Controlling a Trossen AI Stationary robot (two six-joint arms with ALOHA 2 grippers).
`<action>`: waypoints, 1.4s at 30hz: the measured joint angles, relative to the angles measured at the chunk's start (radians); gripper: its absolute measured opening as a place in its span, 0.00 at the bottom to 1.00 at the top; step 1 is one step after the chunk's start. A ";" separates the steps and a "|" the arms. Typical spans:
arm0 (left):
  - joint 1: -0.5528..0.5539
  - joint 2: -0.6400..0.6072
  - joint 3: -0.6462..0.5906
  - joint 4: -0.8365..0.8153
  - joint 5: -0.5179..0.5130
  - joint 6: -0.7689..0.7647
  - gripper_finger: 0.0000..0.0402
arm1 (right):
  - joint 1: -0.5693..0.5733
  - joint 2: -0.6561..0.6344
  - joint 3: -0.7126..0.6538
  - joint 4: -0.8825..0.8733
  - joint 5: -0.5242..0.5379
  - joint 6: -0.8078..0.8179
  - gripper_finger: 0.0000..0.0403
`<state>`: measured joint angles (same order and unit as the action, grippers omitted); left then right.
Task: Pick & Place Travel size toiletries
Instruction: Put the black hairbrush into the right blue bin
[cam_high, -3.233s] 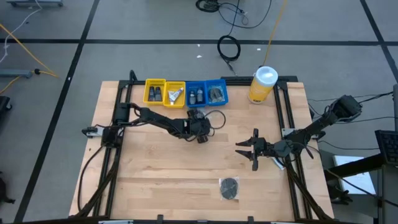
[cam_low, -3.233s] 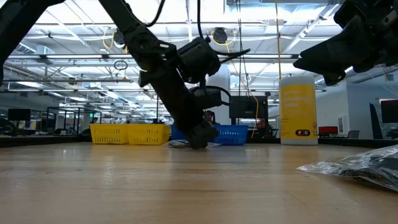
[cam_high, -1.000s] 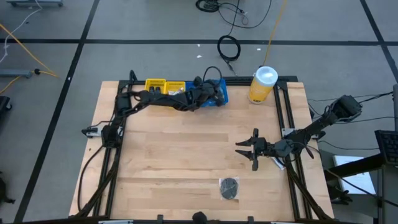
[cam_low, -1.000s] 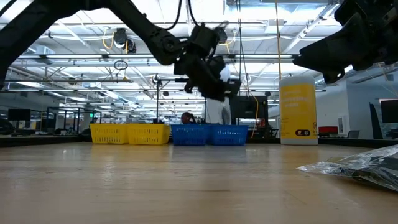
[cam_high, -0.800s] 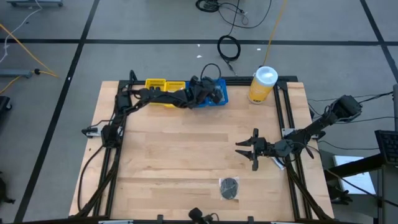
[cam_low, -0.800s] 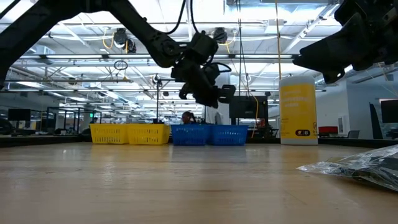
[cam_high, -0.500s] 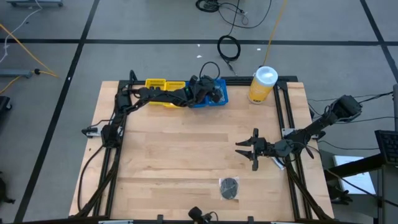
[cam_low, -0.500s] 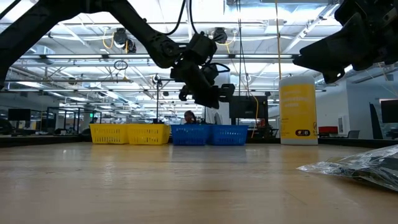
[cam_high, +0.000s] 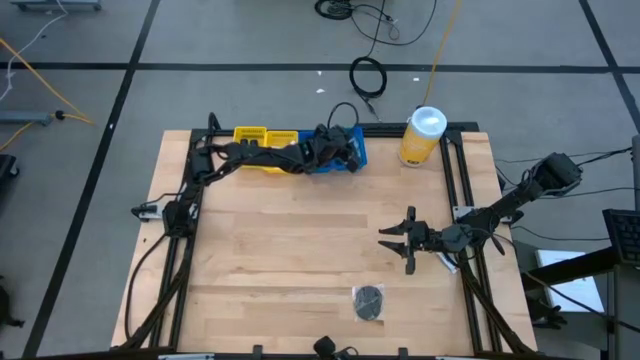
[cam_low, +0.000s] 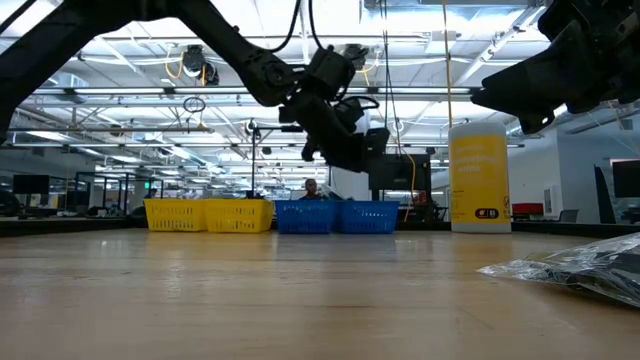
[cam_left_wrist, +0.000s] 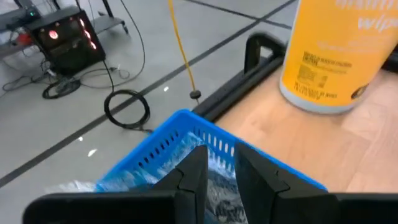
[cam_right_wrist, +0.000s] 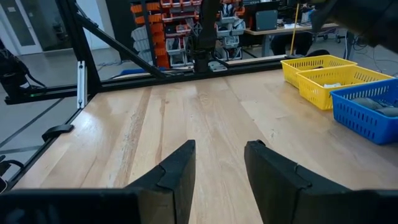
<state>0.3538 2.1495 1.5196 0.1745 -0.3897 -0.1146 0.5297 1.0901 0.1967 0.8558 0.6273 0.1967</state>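
Observation:
My left gripper (cam_high: 335, 150) hangs over the blue bins (cam_high: 352, 147) at the table's far edge. In the left wrist view its fingers stand a narrow gap apart (cam_left_wrist: 221, 171), and crinkled clear packets (cam_left_wrist: 217, 190) in the blue bin (cam_left_wrist: 168, 134) show through the gap. One dark round packet (cam_high: 369, 301) in clear wrap lies flat on the table near its near edge, also seen in the low view (cam_low: 580, 268). My right gripper (cam_high: 392, 240) waits open above the table's right half, a short way beyond that packet.
Two yellow bins (cam_high: 250, 135) stand left of the blue ones, partly under my left arm. A large yellow canister with a white lid (cam_high: 423, 135) stands at the far right corner. Bare wood lies across the table's middle and left.
My left gripper has risen from low over the table and has moved toward the table's far edge, above the blue bins. My right arm and the round packet have kept still.

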 joint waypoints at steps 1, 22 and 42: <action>0.000 -0.004 0.001 0.001 0.000 0.006 0.20 | 0.000 0.000 0.000 0.000 0.000 0.000 0.32; 0.115 -0.135 0.021 -0.584 0.119 -0.052 0.03 | 0.000 0.000 0.000 0.000 0.000 0.016 0.32; 0.130 -0.057 0.021 -0.473 0.233 -0.071 0.01 | 0.000 0.000 0.000 0.000 0.000 0.018 0.32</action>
<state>0.4837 2.0923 1.5406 -0.2986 -0.1563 -0.1855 0.5301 1.0897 0.1963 0.8562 0.6273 0.2146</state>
